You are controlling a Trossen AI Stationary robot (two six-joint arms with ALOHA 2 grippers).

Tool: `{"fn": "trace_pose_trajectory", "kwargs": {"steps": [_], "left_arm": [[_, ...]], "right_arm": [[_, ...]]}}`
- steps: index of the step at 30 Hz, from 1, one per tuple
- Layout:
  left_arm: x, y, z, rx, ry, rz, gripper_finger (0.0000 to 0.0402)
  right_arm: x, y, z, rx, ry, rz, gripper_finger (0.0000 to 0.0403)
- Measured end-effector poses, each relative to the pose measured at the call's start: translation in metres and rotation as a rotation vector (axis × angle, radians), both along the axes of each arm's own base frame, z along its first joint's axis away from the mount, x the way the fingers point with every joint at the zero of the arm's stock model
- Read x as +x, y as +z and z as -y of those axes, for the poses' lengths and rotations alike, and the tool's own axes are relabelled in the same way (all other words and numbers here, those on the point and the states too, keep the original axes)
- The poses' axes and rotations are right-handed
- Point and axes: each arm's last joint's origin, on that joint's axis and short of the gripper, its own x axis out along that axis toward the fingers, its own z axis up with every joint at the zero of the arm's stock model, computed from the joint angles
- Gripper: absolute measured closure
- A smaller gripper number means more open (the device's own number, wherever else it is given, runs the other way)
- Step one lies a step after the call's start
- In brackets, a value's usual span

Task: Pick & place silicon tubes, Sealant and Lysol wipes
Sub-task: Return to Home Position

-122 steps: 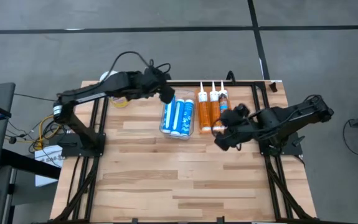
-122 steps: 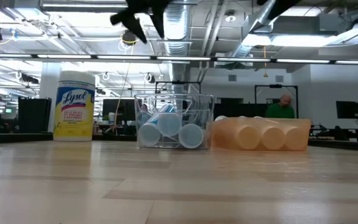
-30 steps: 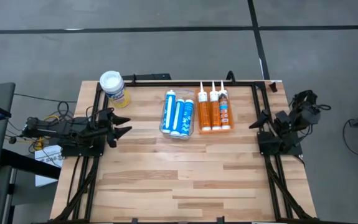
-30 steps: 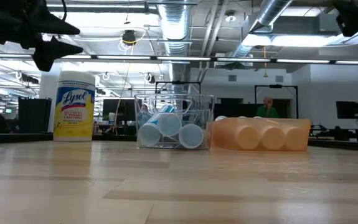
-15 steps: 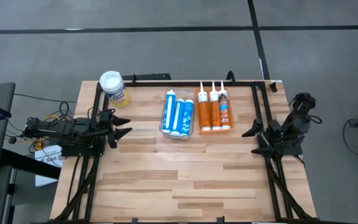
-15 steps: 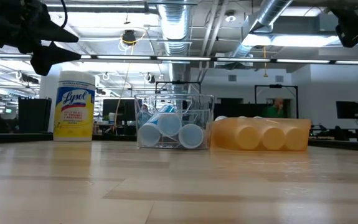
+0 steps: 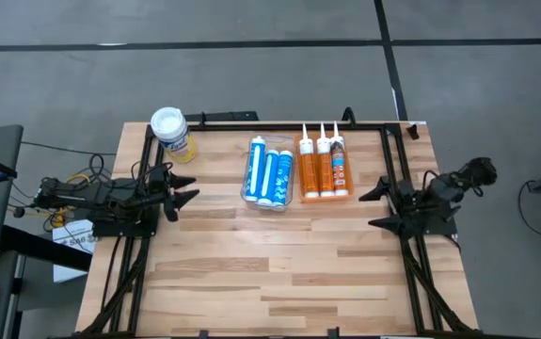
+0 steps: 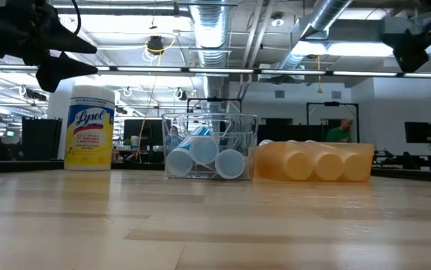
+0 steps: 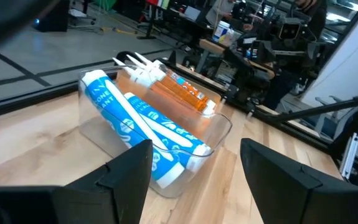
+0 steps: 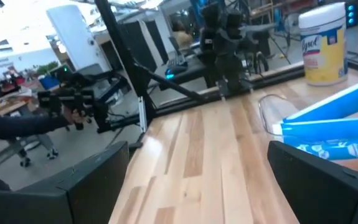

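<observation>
Lysol wipes (image 7: 169, 125) stand at the desk's (image 7: 251, 259) 11 o'clock corner — label legible in the low and right wrist views. Three blue tubes (image 7: 269, 172) fill the clear bin (image 7: 245, 195) at 12, three orange tubes (image 7: 324, 168) just beside. Left hand (image 7: 183, 191) holds at 9, spread; right hand (image 7: 375, 209) has dropped level at 3 — spread too.
</observation>
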Motion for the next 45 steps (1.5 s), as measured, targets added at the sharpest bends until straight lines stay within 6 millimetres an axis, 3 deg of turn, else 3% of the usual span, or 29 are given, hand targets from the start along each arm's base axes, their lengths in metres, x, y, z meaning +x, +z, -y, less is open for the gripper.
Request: {"fn": "trace_pose_trajectory", "kwargs": {"steps": [9, 18, 26, 32, 45], "left_arm": [[0.000, -0.001, 0.000, -0.002, 0.017, -0.012, 0.0166], [0.000, -0.004, 0.000, 0.005, 0.018, -0.021, 0.0166], [0.011, -0.040, 0.001, 0.004, 0.033, -0.001, 0.0166], [0.012, -0.041, 0.001, 0.048, 0.032, -0.011, 0.0166], [0.011, -0.042, -0.001, 0.029, 0.119, -0.009, 0.0166]], "right_arm": [[0.001, 0.003, 0.008, -0.027, 0.011, -0.006, 0.0026], [0.018, -0.028, 0.006, -0.006, 0.041, 0.017, 0.0026], [0.020, -0.032, 0.012, -0.030, 0.055, -0.001, 0.0026], [0.027, -0.050, 0.017, -0.039, 0.051, 0.017, 0.0026], [0.029, -0.052, 0.025, -0.060, 0.021, 0.084, 0.0026]]}}
